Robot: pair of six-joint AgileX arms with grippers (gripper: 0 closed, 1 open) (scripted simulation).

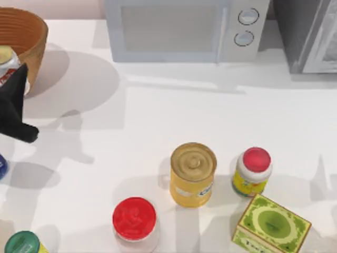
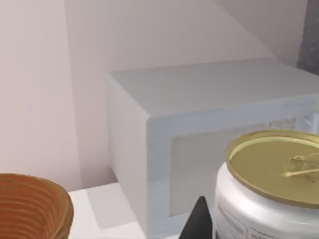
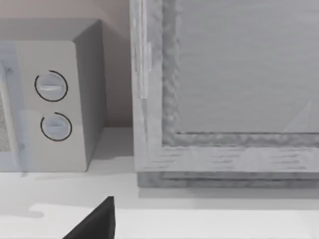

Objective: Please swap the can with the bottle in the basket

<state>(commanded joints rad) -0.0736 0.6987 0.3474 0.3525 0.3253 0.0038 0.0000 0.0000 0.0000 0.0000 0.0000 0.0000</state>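
Your left gripper [image 1: 13,92] is closed around the bottle [image 1: 6,66] just beside the basket [image 1: 31,31], making room for the can [image 1: 192,174].

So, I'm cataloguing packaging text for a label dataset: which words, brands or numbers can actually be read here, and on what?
None can be read.
can: dark mark on its label, blurred.
red-capped yellow bottle: label print, blurred.
green box: dark print on its side, too small.
bottle at the left gripper: grey print, unreadable.
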